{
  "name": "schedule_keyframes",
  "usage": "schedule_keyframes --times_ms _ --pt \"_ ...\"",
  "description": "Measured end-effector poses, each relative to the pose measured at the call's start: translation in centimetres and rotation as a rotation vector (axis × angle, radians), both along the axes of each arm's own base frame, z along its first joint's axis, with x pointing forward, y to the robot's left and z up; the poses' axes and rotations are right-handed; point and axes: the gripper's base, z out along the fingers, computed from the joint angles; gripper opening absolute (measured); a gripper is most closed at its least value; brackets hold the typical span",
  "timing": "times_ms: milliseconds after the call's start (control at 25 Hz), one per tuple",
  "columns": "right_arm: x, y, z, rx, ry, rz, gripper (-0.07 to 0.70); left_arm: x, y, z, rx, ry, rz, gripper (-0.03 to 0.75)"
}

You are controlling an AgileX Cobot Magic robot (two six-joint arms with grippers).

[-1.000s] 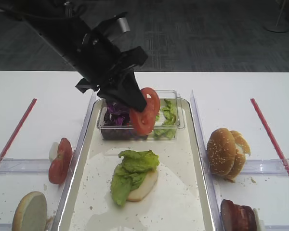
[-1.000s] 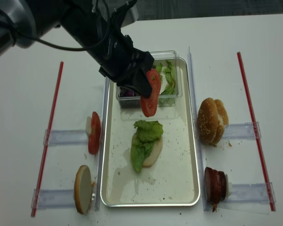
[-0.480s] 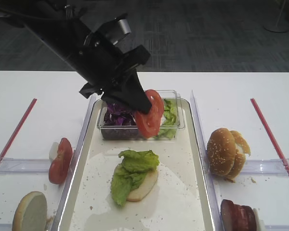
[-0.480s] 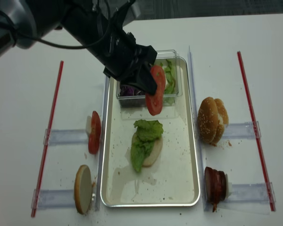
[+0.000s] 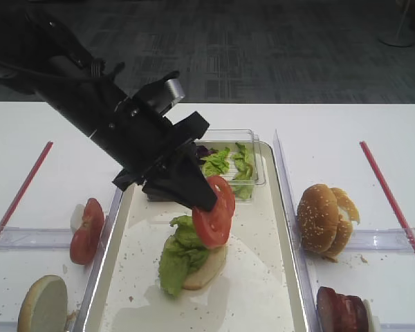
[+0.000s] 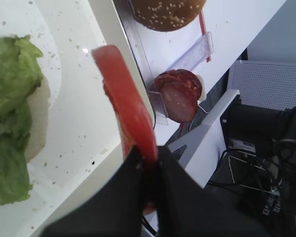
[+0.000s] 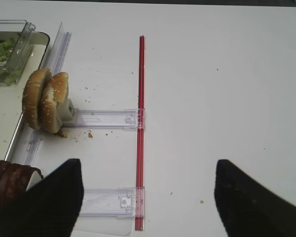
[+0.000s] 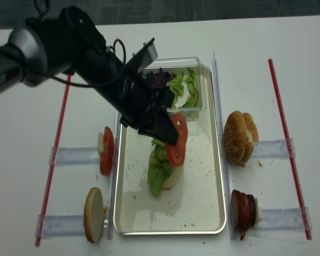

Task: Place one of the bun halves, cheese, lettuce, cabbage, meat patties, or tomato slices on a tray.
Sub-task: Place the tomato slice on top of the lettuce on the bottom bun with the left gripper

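Observation:
My left gripper [image 5: 202,199] is shut on a red tomato slice [image 5: 214,215], which hangs on edge just above the lettuce [image 5: 183,250] lying on a bun half [image 5: 209,268] in the metal tray [image 5: 257,280]. In the left wrist view the tomato slice [image 6: 122,103] sticks up from the shut fingers [image 6: 177,197], with the lettuce [image 6: 10,98] to its left. My right gripper [image 7: 147,165] is open over bare table beside a red strip [image 7: 140,98], holding nothing.
A clear box [image 8: 188,92] with cabbage [image 8: 159,79] and lettuce sits at the tray's far end. Left of the tray are tomato slices [image 8: 106,151] and a bun half [image 8: 94,214]. To its right stand bun halves [image 8: 239,137] and meat patties [image 8: 244,210] on clear racks.
The left gripper has carried the tomato slice from over the clear box toward the front and down, to just above the lettuce-covered bun half.

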Motion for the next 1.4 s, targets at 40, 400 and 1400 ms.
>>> schedule_keyframes --times_ms 40,400,1400 --pt "0.0 0.0 0.0 0.000 0.000 0.000 0.571 -0.2 0.0 -0.3 -0.009 0.008 0.000 0.011" --pt "0.0 0.0 0.0 0.000 0.000 0.000 0.571 -0.5 2.3 -2.5 -0.099 0.079 0.097 0.011" --pt "0.0 0.0 0.0 0.000 0.000 0.000 0.571 -2.3 3.6 -6.9 -0.274 0.086 0.176 0.010"
